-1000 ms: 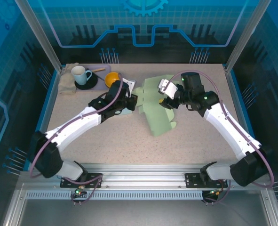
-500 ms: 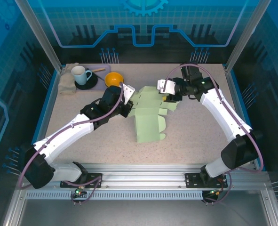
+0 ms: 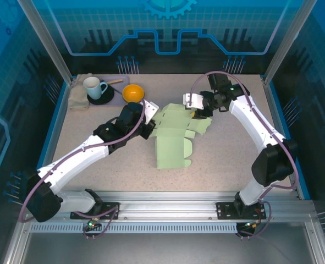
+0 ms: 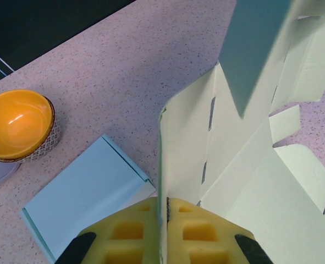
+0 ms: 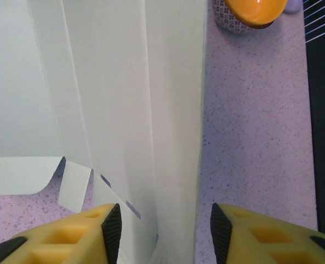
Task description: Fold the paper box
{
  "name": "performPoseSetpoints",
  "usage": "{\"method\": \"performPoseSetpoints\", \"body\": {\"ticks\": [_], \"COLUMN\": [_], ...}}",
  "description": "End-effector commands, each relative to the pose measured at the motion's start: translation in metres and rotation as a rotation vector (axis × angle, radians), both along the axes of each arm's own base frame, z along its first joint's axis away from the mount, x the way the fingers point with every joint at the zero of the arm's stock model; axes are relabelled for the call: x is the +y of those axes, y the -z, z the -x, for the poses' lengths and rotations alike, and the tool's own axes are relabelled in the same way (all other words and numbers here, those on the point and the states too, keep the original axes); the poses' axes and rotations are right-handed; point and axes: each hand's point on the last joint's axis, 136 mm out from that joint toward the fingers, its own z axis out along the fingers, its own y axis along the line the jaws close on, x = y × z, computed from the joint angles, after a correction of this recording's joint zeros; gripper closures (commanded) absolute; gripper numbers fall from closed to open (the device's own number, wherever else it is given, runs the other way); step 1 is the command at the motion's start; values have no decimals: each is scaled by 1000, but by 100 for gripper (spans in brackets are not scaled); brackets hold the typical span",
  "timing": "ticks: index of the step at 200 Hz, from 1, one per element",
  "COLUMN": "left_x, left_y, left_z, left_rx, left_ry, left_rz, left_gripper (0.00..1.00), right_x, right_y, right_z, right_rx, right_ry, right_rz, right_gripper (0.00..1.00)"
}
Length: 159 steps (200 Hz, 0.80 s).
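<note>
Pale green flat cardboard box blank found unassembled at the centre of the speckled surface, between the two arms. Widest panel seen towards the near side, tabbed flaps towards the far right.

Left gripper noted clenched on the blank's left edge, the sheet pinched upright between the yellow foam pads.

Right gripper noted at the blank's far right part, jaws parted and straddling a creased panel. Gap observed between the panel's edge and one pad, so recorded as released rather than clamped.

Small light blue rectangular box observed lying flat just left of the left gripper. Orange bowl recorded beyond it, at the far left. Light blue mug on a dark saucer and a beige cloth logged further left, well apart from the blank.
</note>
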Motion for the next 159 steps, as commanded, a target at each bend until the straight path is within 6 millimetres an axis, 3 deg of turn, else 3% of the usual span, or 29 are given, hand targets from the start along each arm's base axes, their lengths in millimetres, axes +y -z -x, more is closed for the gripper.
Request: {"method": "performPoseSetpoints", "body": {"ticks": [1, 41, 120, 136, 152, 159], "left_x": [2, 2, 1, 1, 1, 2], "left_y": [-8, -7, -13, -13, -14, -15], "left_z": [3, 2, 4, 4, 4, 3], "left_rx": [-45, -51, -72, -74, -71, -73], "left_ry": [7, 0, -1, -5, -5, -13], "left_rz": [-12, -17, 17, 20, 25, 27], "left_gripper": [100, 100, 100, 100, 100, 100], "right_x": [-6, -6, -6, -4, -4, -4], "right_y": [0, -2, 1, 0, -3, -5], "right_z": [3, 6, 8, 10, 11, 12], "right_rx": [27, 31, 51, 53, 52, 50], "right_ry": [-12, -19, -13, -18, -20, -24], "right_rz": [8, 2, -9, -14, -20, -20], "right_gripper": [58, 81, 82, 88, 100, 100]}}
